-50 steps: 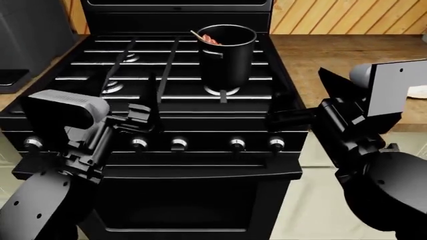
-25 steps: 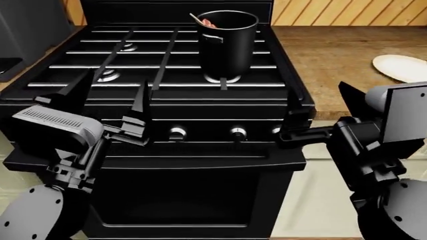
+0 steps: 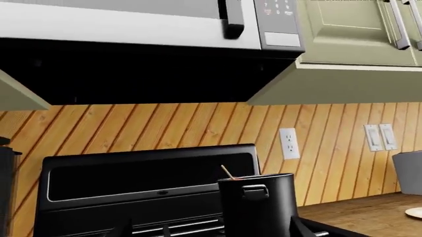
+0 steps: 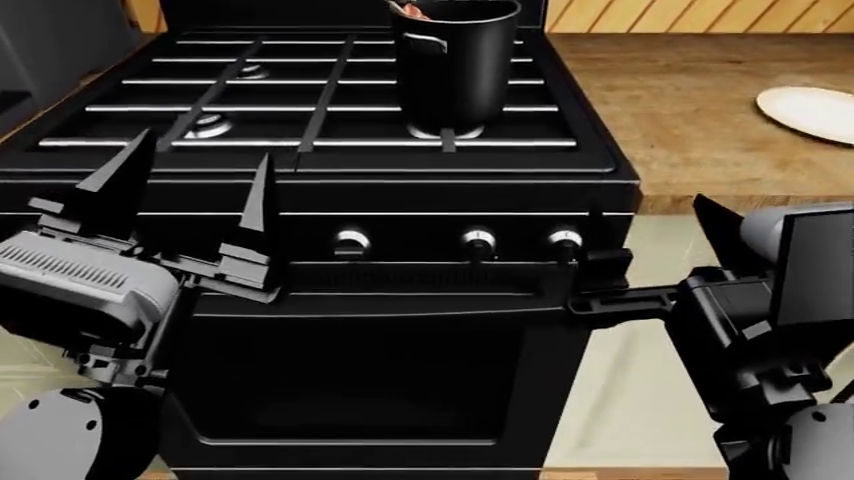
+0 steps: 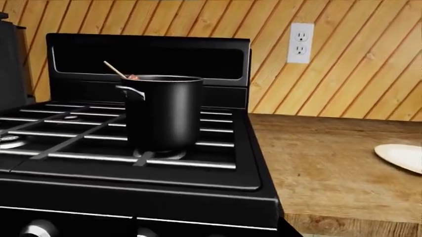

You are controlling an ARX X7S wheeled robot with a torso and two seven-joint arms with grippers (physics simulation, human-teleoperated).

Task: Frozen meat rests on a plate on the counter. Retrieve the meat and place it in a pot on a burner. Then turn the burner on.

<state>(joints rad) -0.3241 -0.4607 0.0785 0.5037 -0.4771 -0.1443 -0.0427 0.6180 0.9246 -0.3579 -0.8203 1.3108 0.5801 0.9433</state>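
The left hand (image 4: 187, 205) stands open and empty before the stove's front edge; whether the right hand (image 4: 594, 290) is open or closed, I cannot tell. Beyond the knobs (image 4: 478, 240), the pot (image 4: 457, 62) sits on a right burner (image 4: 445, 131), the meat (image 5: 132, 77) inside. The plate (image 4: 807, 112) lies well apart on the surface (image 4: 667, 110).

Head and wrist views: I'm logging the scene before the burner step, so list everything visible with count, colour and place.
pot: one, black, on the stove's front-right burner
meat: one, reddish, inside the pot, skewer tip poking out
plate: one, white, on the counter right of the stove
counter: one, brown wood, right of the stove
stove: one, black
knobs: three visible, silvery, stove front
microwave: one, silver, above the stove
wall outlet: one, white
left gripper: black, open
right gripper: black, state unclear
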